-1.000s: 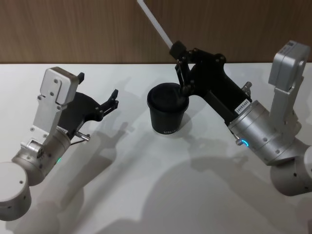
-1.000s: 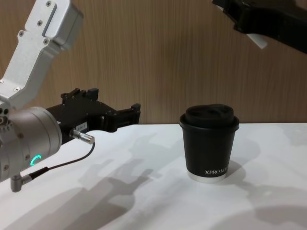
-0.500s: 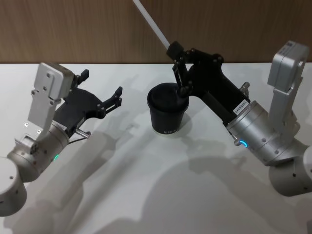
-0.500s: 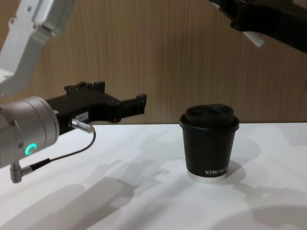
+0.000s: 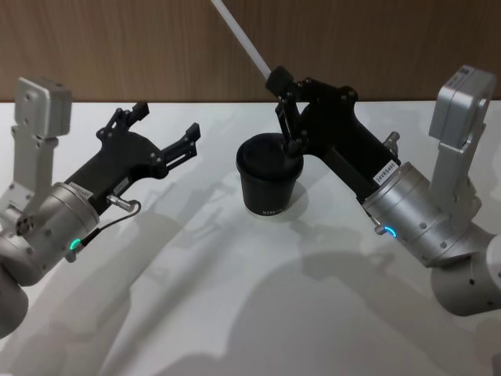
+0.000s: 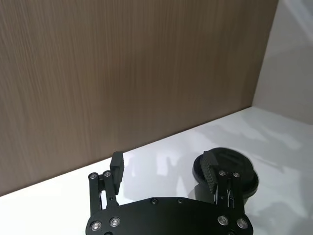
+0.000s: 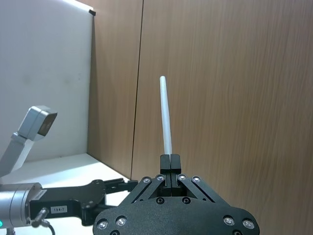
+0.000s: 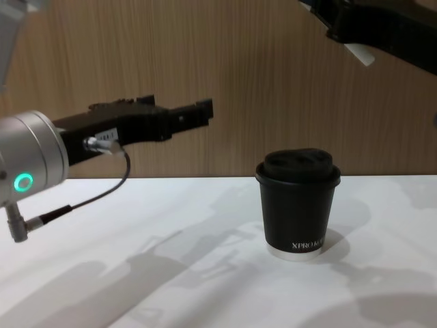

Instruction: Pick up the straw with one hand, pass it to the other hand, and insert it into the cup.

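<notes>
My right gripper (image 5: pixel 279 79) is shut on the lower part of the white straw (image 5: pixel 243 35), which slants up and away to the left, above the far rim of the cup (image 5: pixel 269 178). In the right wrist view the straw (image 7: pixel 166 117) rises straight out of the closed fingers. The chest view catches its lower end (image 8: pixel 360 55) under the right gripper (image 8: pixel 341 31), high above the black lidded cup (image 8: pixel 298 205). My left gripper (image 5: pixel 163 125) is open, raised off the table to the left of the cup, with nothing between its fingers (image 6: pixel 117 166). The cup lid (image 6: pixel 243 169) lies beyond them.
The white table (image 5: pixel 235 298) is bare around the cup. A wooden wall (image 8: pixel 225 61) stands close behind it. The left gripper (image 7: pixel 115 186) also appears low in the right wrist view, pointing toward the right one.
My left arm has risen higher above the table and swung up toward the cup and straw, fingers still open. The right gripper and straw have edged slightly left.
</notes>
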